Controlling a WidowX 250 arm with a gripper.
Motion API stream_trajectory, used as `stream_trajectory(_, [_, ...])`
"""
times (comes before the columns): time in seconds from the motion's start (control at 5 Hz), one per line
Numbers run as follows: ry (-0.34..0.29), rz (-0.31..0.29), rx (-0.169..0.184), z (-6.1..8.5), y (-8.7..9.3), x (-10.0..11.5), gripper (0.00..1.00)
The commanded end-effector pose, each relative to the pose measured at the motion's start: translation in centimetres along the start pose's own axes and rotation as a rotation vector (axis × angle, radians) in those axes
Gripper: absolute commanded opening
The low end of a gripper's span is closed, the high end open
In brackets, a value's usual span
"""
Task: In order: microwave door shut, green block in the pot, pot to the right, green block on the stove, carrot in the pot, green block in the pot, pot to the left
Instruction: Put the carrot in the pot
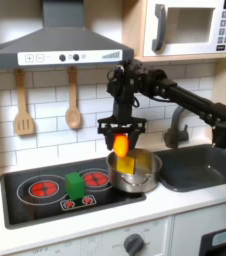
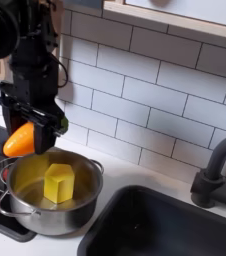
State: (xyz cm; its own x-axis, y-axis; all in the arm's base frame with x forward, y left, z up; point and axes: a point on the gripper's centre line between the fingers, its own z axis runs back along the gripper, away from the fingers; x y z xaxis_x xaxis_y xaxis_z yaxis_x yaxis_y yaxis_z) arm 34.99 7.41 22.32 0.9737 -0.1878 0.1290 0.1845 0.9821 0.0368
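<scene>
Orange carrot [image 2: 19,139] clamped in gripper [image 1: 120,137] just above pot [image 2: 30,213] at stove [image 1: 25,197] right edge; lower w/ care, release centred, clear of rim.

Frame centre: gripper [image 1: 120,132] holding carrot [image 1: 120,146] above pot [image 1: 135,173]; green block [image 1: 74,184] on stove [image 1: 30,196], lower left.

Gripper [image 1: 120,140] pointing down, apparently partly open, closed on the carrot.

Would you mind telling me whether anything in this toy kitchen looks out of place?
Yes: a yellow piece already sits inside the pot, right where the carrot held by the gripper hangs. The green block lies on the stove.
</scene>
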Motion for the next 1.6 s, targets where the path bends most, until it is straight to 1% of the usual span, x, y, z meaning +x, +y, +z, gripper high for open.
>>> stream_trajectory(0.0, [0.03, -0.038, -0.031, -1.5, -2.3, 0.4, 0.0])
stream_trajectory(0.2, [0.041, -0.055, -0.045, -2.0, -2.9, 0.1, 0.0])
stream_trajectory(0.4, [0.062, -0.074, -0.06, -2.8, -3.3, -0.6, 0.0])
stream_trajectory(0.6, [0.083, -0.098, -0.075, -3.7, -3.9, -0.7, 0.0])
stream_trajectory(1.0, [0.095, -0.115, -0.082, -4.3, -4.2, -1.3, 0.0])
stream_trajectory(1.2, [0.096, -0.118, -0.081, -4.0, -4.2, -1.5, 0.72])
stream_trajectory(1.4, [0.076, -0.116, -0.091, -3.5, -3.9, -1.3, 1.0])
